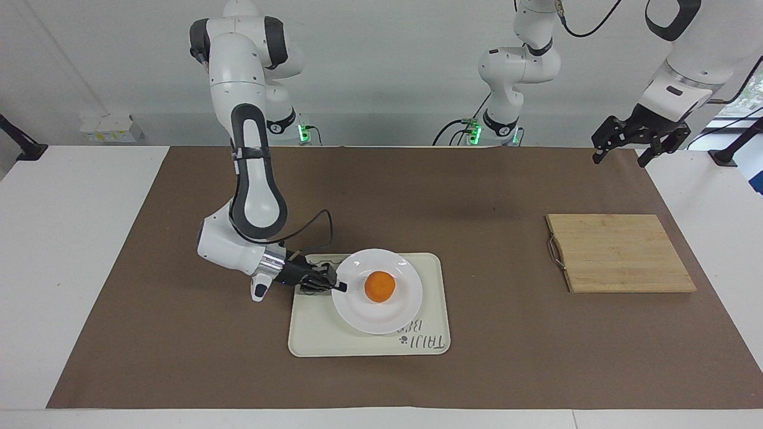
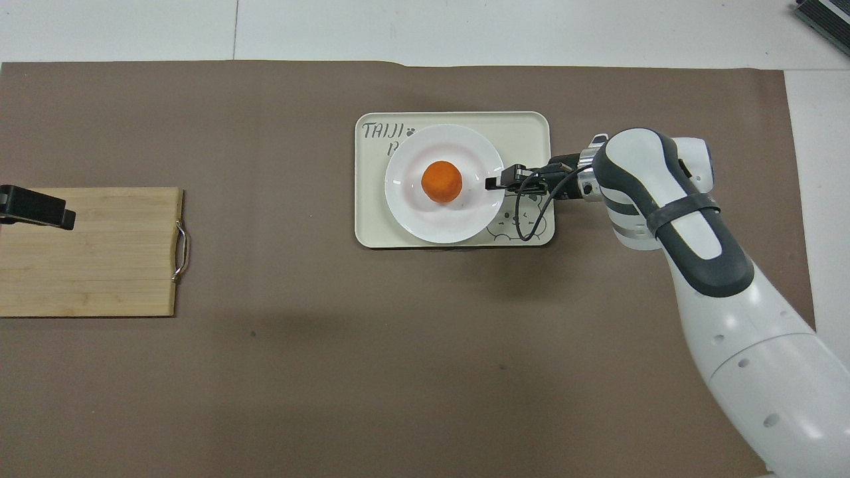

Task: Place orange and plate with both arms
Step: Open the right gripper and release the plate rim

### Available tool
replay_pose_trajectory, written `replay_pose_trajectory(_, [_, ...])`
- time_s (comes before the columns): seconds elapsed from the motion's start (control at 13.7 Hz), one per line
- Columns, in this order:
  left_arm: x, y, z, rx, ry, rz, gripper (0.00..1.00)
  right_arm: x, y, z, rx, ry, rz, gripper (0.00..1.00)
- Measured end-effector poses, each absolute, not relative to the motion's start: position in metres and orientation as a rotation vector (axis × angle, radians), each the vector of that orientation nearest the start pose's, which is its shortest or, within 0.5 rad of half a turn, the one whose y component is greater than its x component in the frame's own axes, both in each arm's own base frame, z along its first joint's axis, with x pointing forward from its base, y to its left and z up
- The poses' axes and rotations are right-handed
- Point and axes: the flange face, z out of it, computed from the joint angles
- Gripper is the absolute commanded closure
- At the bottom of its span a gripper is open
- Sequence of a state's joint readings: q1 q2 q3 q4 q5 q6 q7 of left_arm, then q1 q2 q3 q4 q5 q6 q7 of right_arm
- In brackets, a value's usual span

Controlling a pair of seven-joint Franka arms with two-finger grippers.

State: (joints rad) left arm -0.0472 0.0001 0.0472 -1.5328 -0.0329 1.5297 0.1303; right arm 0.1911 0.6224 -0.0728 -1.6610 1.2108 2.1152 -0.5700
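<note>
The orange (image 1: 380, 286) (image 2: 441, 181) sits in the middle of the white plate (image 1: 381, 320) (image 2: 438, 224). The plate lies on a cream tray (image 1: 310, 336) (image 2: 524, 127) with a bear drawing. My right gripper (image 1: 340, 286) (image 2: 493, 182) lies low and level over the tray, shut on the plate's rim at the side toward the right arm's end of the table. My left gripper (image 1: 622, 157) (image 2: 38, 208) hangs open and holds nothing, over the edge of the brown mat at the left arm's end, and that arm waits.
A bamboo cutting board (image 1: 620, 253) (image 2: 86, 252) with a metal handle lies toward the left arm's end. A brown mat (image 1: 179, 345) covers most of the white table. The right arm's black cable loops over the tray's bear corner.
</note>
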Motion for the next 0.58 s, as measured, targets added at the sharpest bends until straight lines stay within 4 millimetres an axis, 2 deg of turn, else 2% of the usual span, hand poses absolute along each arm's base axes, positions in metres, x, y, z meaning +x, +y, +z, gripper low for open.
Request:
replay_pose_trajectory(0.37, [0.551, -0.004, 0.639, -3.168, 0.209, 0.002, 0.00, 0.676, 0.124, 0.262, -2.278, 0.016, -0.107, 0.00])
replay_pose_trajectory(0.58, [0.551, -0.004, 0.639, -3.168, 0.209, 0.002, 0.00, 0.681, 0.115, 0.291, -2.403, -0.066, -0.108, 0.00])
